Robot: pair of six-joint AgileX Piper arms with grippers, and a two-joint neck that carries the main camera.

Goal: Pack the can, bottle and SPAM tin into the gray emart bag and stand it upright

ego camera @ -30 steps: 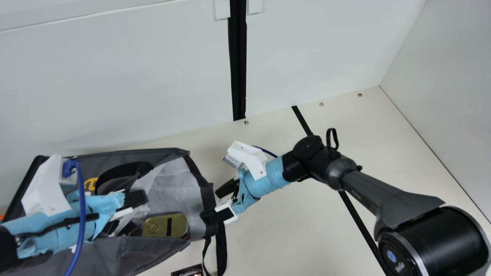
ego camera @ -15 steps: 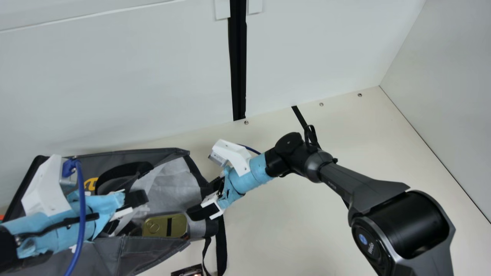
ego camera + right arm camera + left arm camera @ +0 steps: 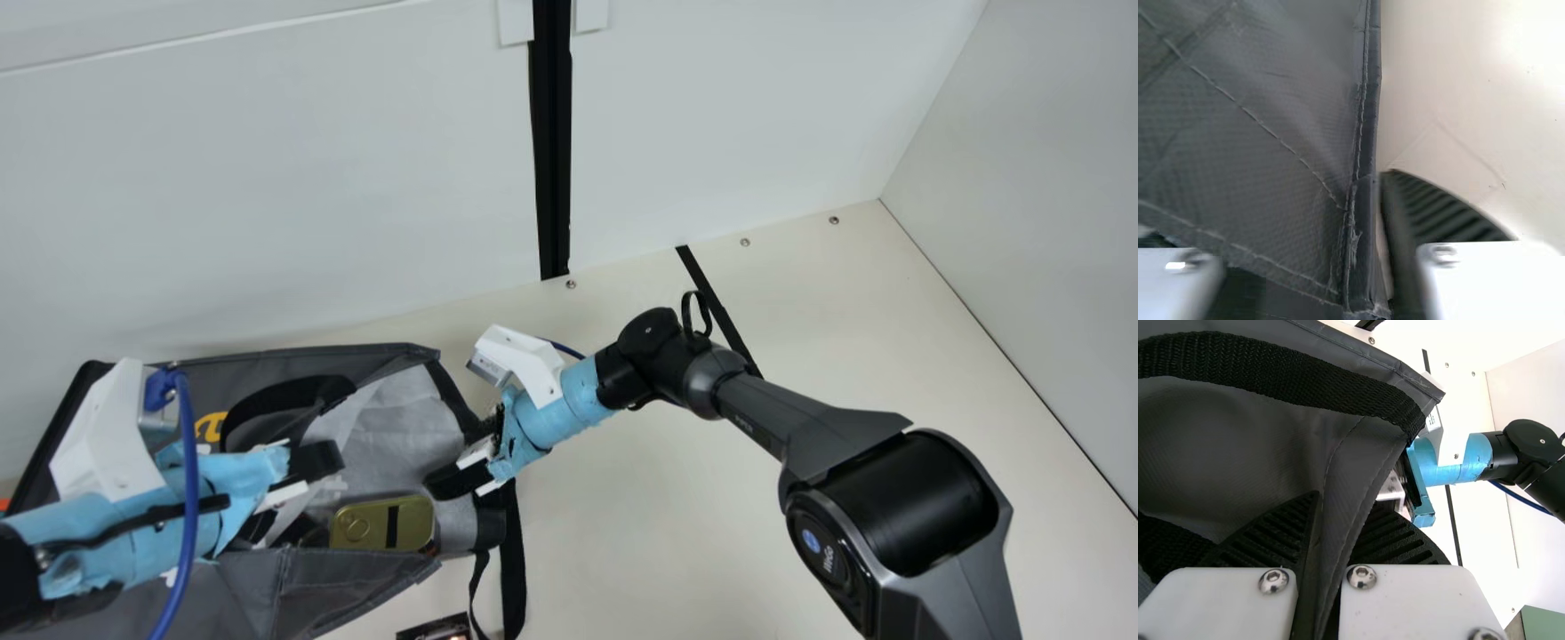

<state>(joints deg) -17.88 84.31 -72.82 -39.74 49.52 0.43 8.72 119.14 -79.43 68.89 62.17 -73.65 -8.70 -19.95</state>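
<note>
"What's just changed out there?"

"I've brought my right gripper (image 3: 452, 458) inward to the mouth of the gray fabric emart bag (image 3: 347, 582), and its black ribbed fingers have drawn closer. They're still parted, the bag's edge between them."

"And the left?"

"My left gripper (image 3: 1346, 503) is clamped on a fold of the bag, as before."

"The tin?"

"The gold, round-cornered SPAM tin (image 3: 382, 524) lies inside, near the mouth. The bag's on its side."

"So we're at the standing-up part?"

"I'd judge so. Next I'd pinch that edge, then raise both sides together; lopsided, the tin could slide out."
</note>
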